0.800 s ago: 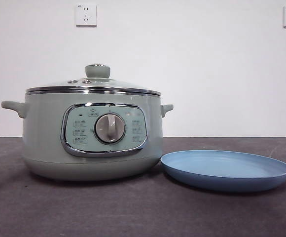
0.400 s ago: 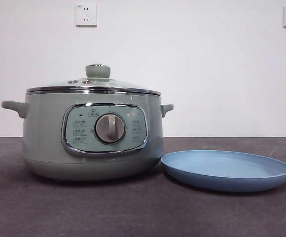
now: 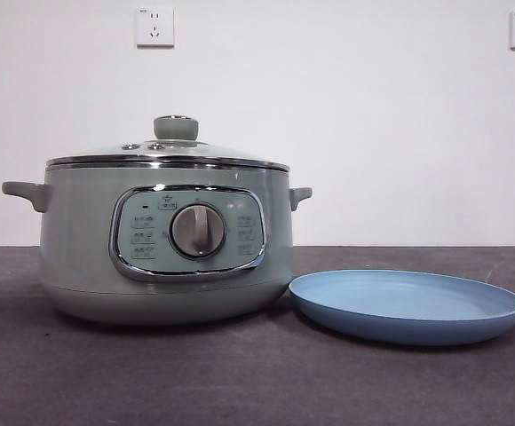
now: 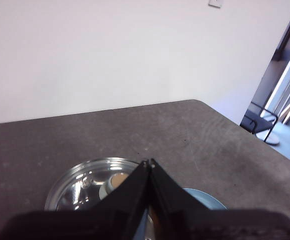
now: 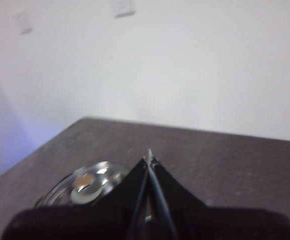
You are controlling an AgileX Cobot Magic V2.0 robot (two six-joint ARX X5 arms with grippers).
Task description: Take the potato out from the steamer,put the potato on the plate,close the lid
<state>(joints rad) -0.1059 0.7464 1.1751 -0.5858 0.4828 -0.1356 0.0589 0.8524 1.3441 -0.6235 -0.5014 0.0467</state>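
On the dark tabletop (image 3: 240, 382) you have the steamer (image 3: 164, 240) standing upright at the left, its dial panel facing the near side and its handles pointing left and right. The lid (image 3: 169, 155) sits flat on its rim, knob up. The plate (image 3: 408, 306) lies level just right of it. Your left tool (image 4: 150, 165) and right tool (image 5: 149, 156) hover above, jaws pressed together, empty. The potato is visible through the lid.

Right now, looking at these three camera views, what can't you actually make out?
- The potato: front view, hidden by the steamer wall and the lid glare.
- The plate: left wrist view, mostly behind the shut left gripper.
- The lid: right wrist view, blurred, partly behind the shut right gripper.
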